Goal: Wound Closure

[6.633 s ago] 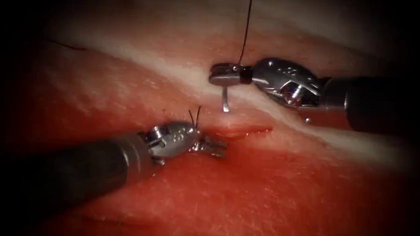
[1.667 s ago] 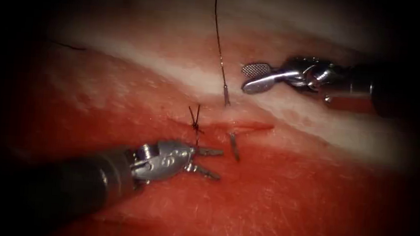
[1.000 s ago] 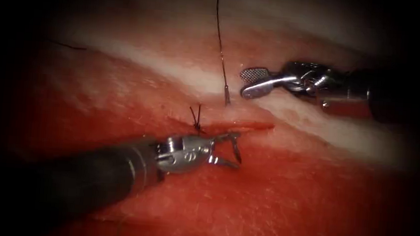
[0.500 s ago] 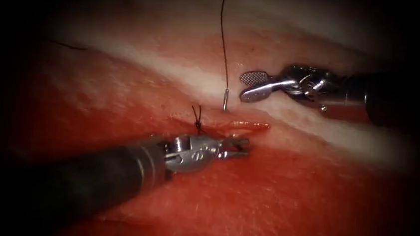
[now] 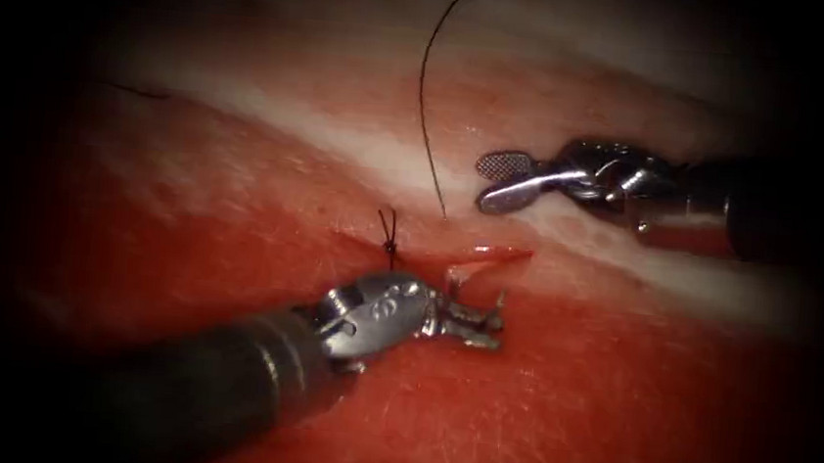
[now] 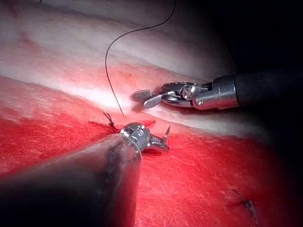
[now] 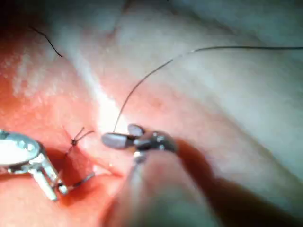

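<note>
Left tool grips the needle at the cut; right tool empty above it.

The left tool has its jaws clamped on the needle near its tip, just below the cut in the tissue; whether the needle sits in the tissue cannot be told. The knot stands at the cut's left end. The thread enters the tissue just above the cut. The right tool, jaws apart and holding nothing, hovers up and right of the cut, with open tissue between. Engraved marks on the left tool's wrist are unreadable.
</note>
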